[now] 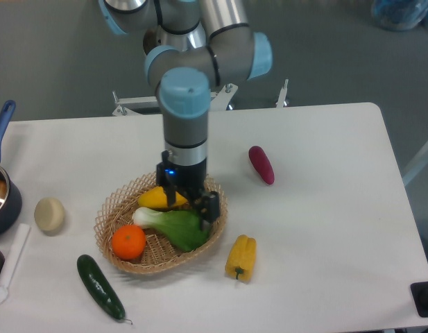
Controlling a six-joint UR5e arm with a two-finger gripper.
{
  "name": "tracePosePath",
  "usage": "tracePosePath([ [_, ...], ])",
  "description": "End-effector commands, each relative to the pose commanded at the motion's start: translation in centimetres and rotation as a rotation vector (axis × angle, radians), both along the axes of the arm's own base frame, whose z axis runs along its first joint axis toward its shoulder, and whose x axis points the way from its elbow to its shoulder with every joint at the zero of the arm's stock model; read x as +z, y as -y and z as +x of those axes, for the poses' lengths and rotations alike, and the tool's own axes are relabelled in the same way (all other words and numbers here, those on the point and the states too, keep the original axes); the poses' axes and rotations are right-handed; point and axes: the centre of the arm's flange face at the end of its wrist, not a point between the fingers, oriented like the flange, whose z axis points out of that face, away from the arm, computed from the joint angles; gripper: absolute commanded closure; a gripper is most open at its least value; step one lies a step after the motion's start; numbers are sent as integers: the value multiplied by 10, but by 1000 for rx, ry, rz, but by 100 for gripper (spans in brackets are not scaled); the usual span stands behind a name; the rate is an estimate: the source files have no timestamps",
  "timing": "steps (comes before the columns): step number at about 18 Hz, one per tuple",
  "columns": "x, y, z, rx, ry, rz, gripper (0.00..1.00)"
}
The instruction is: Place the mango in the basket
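Mango [160,198]: glossy yellow-orange, lying on its side inside the basket [116,208], toward the 12 o'clock part of the bowl; its right end sits just beside the gripper.
Basket: round tan wicker with open lattice rim, on the white bench [324,208], left of centre.
Gripper [191,201]: pointing down into the basket at its 2 o'clock side; jaws look parted, one dark finger [209,207] standing clear over the greens, nothing clamped between them; the mango's right end is partly hidden behind the tool, so contact there cannot be told.
Leafy green vegetable [179,226]: white stalk to the left, green leaves to the right, in the basket directly below the mango and touching it.
Orange [128,243]: round, at the basket's 7 o'clock.
Yellow bell pepper [241,257]: on the bench, just outside the basket at 4 o'clock.
Cucumber [100,286]: dark green, on the bench at the basket's 7 o'clock, outside the rim.
Purple eggplant [261,164]: on the bench at the basket's 2 o'clock, well apart.
Pale round item [49,214]: on the bench at the basket's 9 o'clock.
Blue-handled pot [1,187]: at the left edge, partly cut off.
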Motion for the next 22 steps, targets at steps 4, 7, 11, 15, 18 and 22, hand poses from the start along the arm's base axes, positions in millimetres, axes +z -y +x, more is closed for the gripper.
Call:
tracePosePath([
  [4, 49, 17, -51, 86, -71, 48, 0],
  [7, 79, 50, -97, 130, -63, 2, 0],
  [11, 84, 105, -129, -28, -54, -144, 0],
  [15, 98, 171, -143, -174, -38, -245, 0],
  [18, 105, 199, -148, -228, -38, -272, 0],
  [22, 111, 206, -148, -220, -48, -270, 0],
])
